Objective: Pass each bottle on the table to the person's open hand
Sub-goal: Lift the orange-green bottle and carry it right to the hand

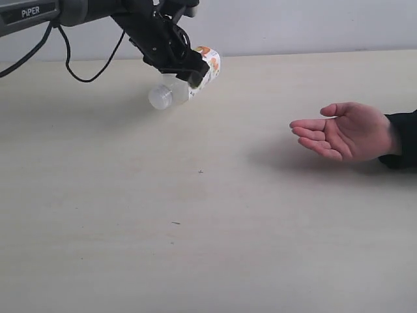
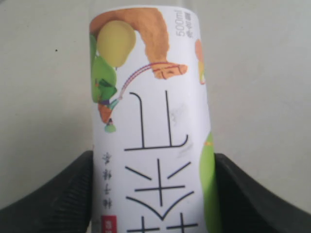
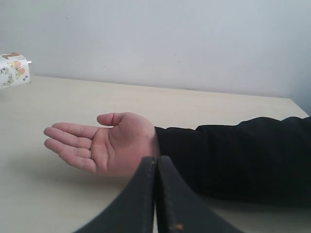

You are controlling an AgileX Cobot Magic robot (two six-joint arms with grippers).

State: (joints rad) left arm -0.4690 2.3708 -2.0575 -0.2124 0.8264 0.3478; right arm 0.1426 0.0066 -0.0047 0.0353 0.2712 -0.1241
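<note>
One bottle (image 1: pixel 210 64) shows: clear plastic, white cap, white label printed in green and orange. It hangs tilted above the table (image 1: pixel 195 235) at the back left, cap pointing down and toward the front. My left gripper (image 1: pixel 184 68) is shut on its body. In the left wrist view the label (image 2: pixel 150 121) fills the gap between the black fingers (image 2: pixel 63 194). The person's open hand (image 1: pixel 345 130) rests palm up at the right, well apart from the bottle. My right gripper (image 3: pixel 156 165) is shut and empty, in front of that hand (image 3: pixel 104 143). The other bottles are out of view.
A black-sleeved forearm (image 3: pixel 233 160) lies along the table's right side. The left arm's black cable (image 1: pixel 78 65) hangs over the back left. A pale wall runs behind the table's far edge. The held bottle's base (image 3: pixel 13 69) shows far left in the right wrist view.
</note>
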